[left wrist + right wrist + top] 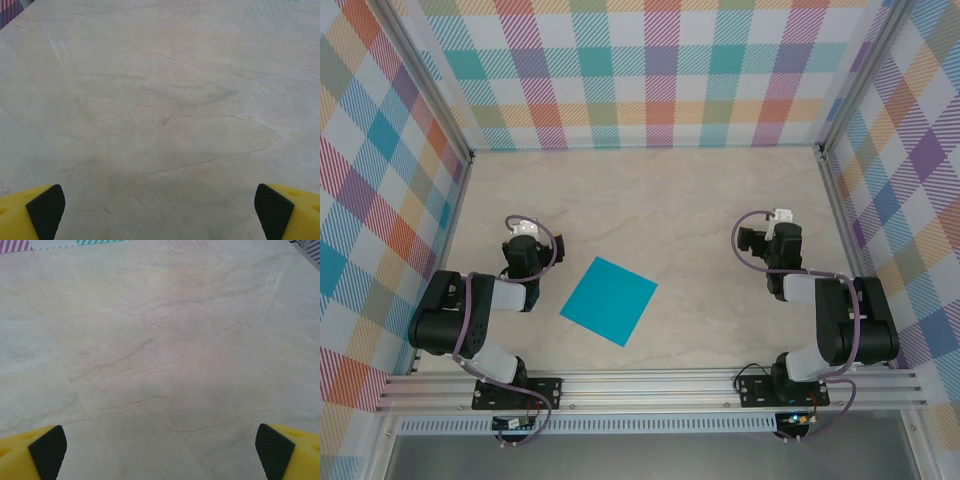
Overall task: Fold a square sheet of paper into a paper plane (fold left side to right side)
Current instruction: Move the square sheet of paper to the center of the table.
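Square sheet of paper (609,300): teal, lying flat and turned corner-on, near the table's (670,190) near edge, left of centre, closer to the left arm. Probably very light, limp and apt to slide on the smooth surface, so pin it and lift a free corner or edge. Left gripper (160,212) and right gripper (160,452): jaws spread wide, empty, clear of the sheet.

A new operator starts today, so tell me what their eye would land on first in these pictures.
The teal-blue square sheet of paper stands out, lying flat and unfolded on the pale marbled table, nearer the left gripper than the right gripper. Bright plaid walls ring the table on three sides. Both grippers are open over bare table.
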Motion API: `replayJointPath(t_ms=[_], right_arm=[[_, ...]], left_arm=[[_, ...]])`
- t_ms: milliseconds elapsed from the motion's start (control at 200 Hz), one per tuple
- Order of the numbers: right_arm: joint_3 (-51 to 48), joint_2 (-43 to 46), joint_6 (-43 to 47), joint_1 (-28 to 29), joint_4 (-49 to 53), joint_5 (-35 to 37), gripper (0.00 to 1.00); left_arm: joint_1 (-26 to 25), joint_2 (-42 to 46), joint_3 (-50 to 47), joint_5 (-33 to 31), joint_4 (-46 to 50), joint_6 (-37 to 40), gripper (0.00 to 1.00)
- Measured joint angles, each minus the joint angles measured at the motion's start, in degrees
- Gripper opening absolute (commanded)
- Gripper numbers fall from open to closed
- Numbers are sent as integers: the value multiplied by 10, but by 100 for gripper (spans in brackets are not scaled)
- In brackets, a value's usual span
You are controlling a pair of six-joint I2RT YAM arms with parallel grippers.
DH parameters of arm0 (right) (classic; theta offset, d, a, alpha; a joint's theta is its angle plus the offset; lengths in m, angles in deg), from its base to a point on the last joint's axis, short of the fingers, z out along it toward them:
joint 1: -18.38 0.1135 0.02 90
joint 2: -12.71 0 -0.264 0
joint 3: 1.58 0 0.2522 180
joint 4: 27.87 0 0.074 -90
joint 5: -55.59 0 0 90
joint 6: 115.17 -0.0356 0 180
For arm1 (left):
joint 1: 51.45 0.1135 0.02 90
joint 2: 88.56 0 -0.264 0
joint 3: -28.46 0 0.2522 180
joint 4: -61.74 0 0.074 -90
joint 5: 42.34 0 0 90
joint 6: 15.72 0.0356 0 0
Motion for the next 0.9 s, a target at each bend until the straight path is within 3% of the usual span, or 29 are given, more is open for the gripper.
replayJointPath(t_ms=[785,900], right_arm=[[4,0,0,0,0,-4,100],[6,0,0,0,5,-3,100]], left_arm=[[0,0,0,0,1,0,100],[0,42,13,-6,78,-8,100]])
